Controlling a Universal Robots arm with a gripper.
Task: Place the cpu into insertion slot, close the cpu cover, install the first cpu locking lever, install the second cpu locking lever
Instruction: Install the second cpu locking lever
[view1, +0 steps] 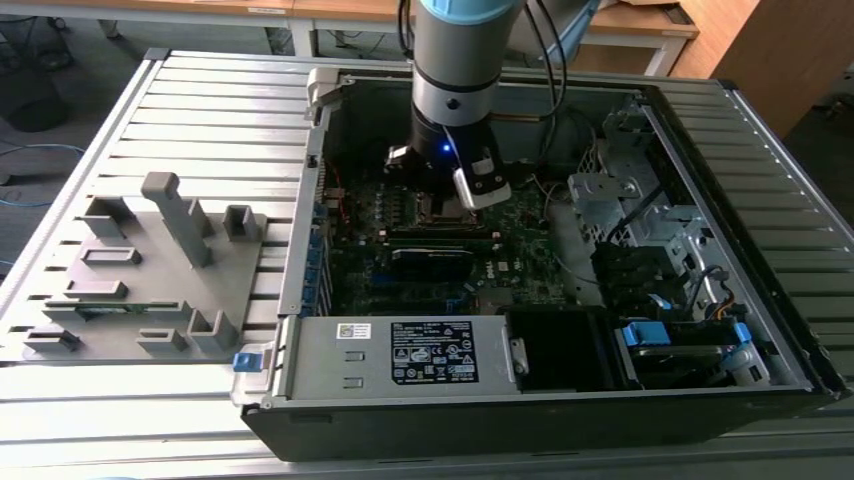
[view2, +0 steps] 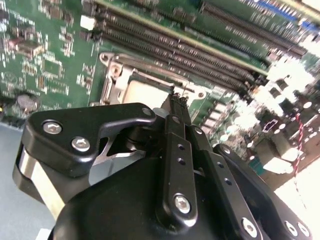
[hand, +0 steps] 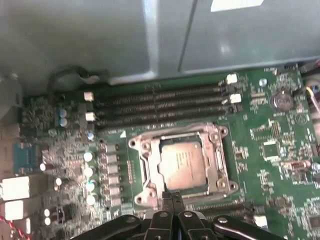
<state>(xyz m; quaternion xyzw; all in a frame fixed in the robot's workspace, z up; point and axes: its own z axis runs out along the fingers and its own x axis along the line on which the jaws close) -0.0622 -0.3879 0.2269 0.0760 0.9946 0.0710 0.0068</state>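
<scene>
The cpu (hand: 182, 162) lies flat in the insertion slot (hand: 142, 197) on the green motherboard, its grey-silver top facing up. The silver cpu cover (hand: 219, 162) lies down around the chip like a frame. My gripper (hand: 172, 197) hovers at one edge of the socket, fingers pressed together, and I see nothing held between them. In the second wrist view the gripper (view2: 177, 100) tips sit right beside the cpu (view2: 145, 91) and the cover's corner (view2: 107, 60). In the exterior view the gripper (view1: 441, 197) reaches down into the open computer case over the socket.
Long black memory slots (hand: 160, 105) run beside the socket. A power supply with a white label (view1: 400, 355) and a metal drive cage (view1: 627, 210) stand inside the case. A grey fixture plate (view1: 147, 270) lies on the slatted table at the exterior view's left.
</scene>
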